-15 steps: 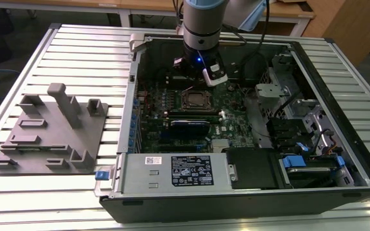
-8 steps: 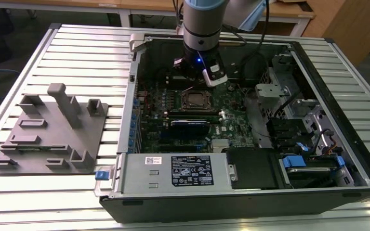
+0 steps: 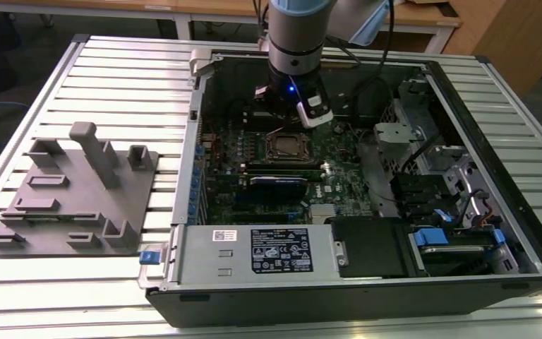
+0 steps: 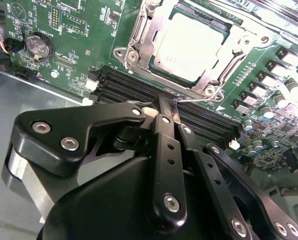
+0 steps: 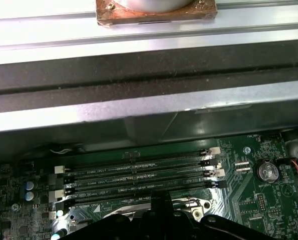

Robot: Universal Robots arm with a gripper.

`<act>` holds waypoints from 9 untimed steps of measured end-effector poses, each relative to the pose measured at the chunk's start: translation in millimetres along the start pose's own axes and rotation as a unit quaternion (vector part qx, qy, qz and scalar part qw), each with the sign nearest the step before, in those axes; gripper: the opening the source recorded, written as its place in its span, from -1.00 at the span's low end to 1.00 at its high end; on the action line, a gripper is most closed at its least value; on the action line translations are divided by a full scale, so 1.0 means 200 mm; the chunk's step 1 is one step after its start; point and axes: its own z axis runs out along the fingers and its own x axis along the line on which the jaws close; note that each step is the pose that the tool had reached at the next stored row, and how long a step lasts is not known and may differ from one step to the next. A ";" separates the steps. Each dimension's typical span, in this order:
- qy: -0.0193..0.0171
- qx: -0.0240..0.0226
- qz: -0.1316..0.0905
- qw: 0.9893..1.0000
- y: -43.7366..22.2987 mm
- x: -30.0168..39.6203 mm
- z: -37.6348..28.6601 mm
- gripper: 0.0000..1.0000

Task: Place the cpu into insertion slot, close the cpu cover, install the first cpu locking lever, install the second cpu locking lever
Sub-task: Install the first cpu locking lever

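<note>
So the cpu (image 4: 189,45) is sitting in the insertion slot (image 3: 285,147), dull silver top facing up. The cpu cover (image 4: 138,47) is down flat around it, and the chip shows through its square window. In the second wrist view the gripper (image 4: 170,104) has its fingers pressed together with nothing clamped between them. The tips are right at the edge of the socket that faces the long black memory slots (image 4: 133,85). A thin wire lever (image 4: 194,100) runs along that same edge just beside the tips, but I can't tell if they actually touch it.

From the exterior view, the arm (image 3: 295,42) comes straight down into the open computer case (image 3: 497,106), over the green board (image 3: 341,176). A grey fixture tray (image 3: 73,212) lies on the slatted table (image 3: 111,63), well off to the exterior view's left. The coin battery (image 4: 38,46) sits on the board, away from the socket.
</note>
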 end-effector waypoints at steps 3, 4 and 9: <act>0.000 0.000 0.000 1.000 0.000 0.000 0.001 -0.80; 0.000 0.000 0.000 1.000 0.000 0.000 0.001 -0.80; 0.000 0.000 0.000 1.000 -0.001 0.000 0.005 -0.80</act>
